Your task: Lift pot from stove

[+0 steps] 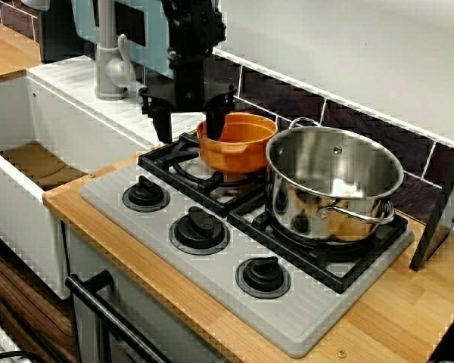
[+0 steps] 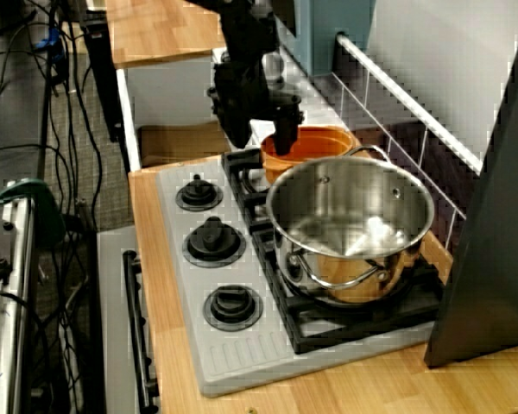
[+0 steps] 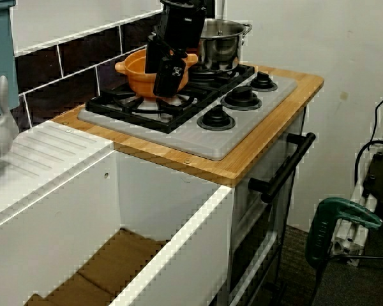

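The small orange pot [image 1: 242,144] [image 2: 321,143] [image 3: 135,78] sits on the back-left black grate of the grey stove [image 1: 159,227] [image 2: 186,297] [image 3: 198,137]. My black gripper [image 1: 189,125] [image 2: 261,138] [image 3: 161,69] hangs straight down over the pot's sink-side rim. It is open. One finger reaches inside the pot and the other stands outside it, with a clear gap to the wall. The pot's base looks level on the grate.
A large shiny steel pot [image 1: 333,181] [image 2: 350,224] [image 3: 220,41] stands on the neighbouring burner, almost touching the orange one. Three black knobs line the stove's front. A white ribbed drainer [image 1: 68,87], a grey faucet [image 1: 110,68] and a tiled wall lie behind and to the side.
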